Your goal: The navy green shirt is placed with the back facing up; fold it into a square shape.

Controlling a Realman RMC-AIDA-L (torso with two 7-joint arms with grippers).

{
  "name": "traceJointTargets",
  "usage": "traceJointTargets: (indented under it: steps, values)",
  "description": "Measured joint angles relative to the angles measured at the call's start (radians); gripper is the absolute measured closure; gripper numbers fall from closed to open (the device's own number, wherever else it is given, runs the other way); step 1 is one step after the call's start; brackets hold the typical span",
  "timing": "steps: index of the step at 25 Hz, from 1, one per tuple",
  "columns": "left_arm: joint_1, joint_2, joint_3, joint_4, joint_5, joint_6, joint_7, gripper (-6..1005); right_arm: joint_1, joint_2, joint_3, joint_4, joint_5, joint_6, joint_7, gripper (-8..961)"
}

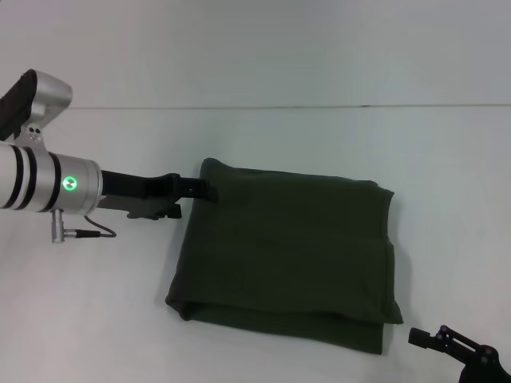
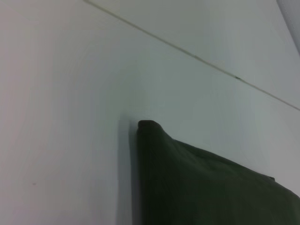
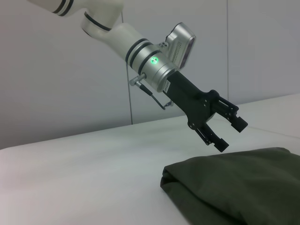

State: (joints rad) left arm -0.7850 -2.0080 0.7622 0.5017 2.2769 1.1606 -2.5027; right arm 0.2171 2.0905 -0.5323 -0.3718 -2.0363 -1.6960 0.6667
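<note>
1 shirt [image 1: 287, 255], 2 grippers [image 1: 209, 191] [image 1: 423, 339]

Folded navy green shirt [image 2: 206, 187] is lying flat on the white counter [image 2: 65, 117], one rounded corner showing.

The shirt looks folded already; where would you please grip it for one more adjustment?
Probably the far-left corner of the shirt: it bulges up off the table, and the open left gripper hangs just above it, so come down from the left. The right gripper waits near the near-right corner.
</note>
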Motion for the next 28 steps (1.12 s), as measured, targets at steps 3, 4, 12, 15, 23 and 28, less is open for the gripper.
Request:
traceJointTargets:
  steps: [3,4,12,15,23,28]
  values:
    - [-0.004,-0.005,0.000,-0.013,0.001,-0.015,0.000,99,0.000,0.000,0.003,0.000,0.000,0.001,0.000,8]
    - [-0.006,-0.008,0.002,-0.016,0.001,-0.020,0.001,101,0.001,0.000,0.004,0.001,-0.001,0.001,0.000,8]
    - [-0.021,-0.043,0.050,-0.018,0.002,-0.059,0.003,112,0.006,0.000,0.002,0.001,-0.001,0.001,0.004,8]
    - [-0.022,-0.049,0.051,-0.017,0.002,-0.066,0.003,116,0.006,0.000,0.002,0.003,-0.001,0.001,0.004,8]
    - [-0.020,-0.057,0.057,-0.007,0.002,-0.075,0.033,127,0.005,0.000,0.005,0.010,-0.001,0.001,0.005,8]
    - [-0.011,-0.066,0.069,0.010,0.004,-0.086,0.043,287,0.005,0.000,0.008,0.011,-0.001,-0.002,0.005,7]
